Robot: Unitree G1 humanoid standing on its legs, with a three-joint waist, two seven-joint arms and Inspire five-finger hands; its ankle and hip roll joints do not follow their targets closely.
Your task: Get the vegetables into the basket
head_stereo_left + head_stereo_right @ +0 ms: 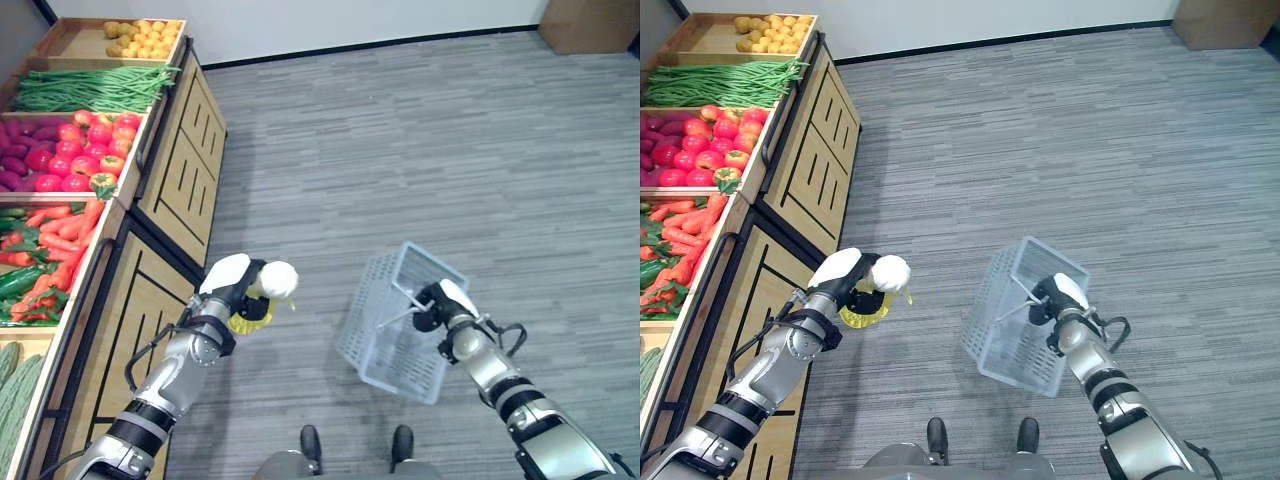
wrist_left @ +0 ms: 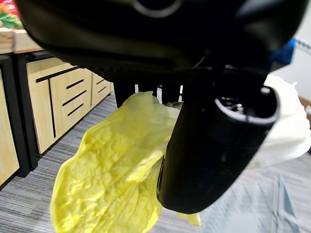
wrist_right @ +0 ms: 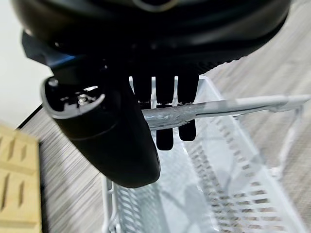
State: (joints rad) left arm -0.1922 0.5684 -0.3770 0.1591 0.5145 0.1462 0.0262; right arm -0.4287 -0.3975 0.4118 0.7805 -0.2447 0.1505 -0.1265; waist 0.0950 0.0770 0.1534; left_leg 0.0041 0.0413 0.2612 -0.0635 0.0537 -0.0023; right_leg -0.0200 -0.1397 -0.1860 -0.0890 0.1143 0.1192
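My left hand (image 1: 232, 288) is curled round a yellow lettuce (image 2: 114, 170), clear of the stand (image 1: 170, 190); my right hand (image 1: 440, 303) grips the basket (image 1: 395, 330) handle (image 3: 218, 109), keeping it tilted open for the drop.

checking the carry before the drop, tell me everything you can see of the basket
The basket is a pale, see-through plastic shopping basket with slotted walls and a thin grey handle. It hangs above the grey floor, tilted, its open top turned toward the robot's right. The right hand has its fingers curled round the handle; nothing else touches it. Nothing shows inside it. The left hand, holding a yellow leafy vegetable, is beside it, apart.
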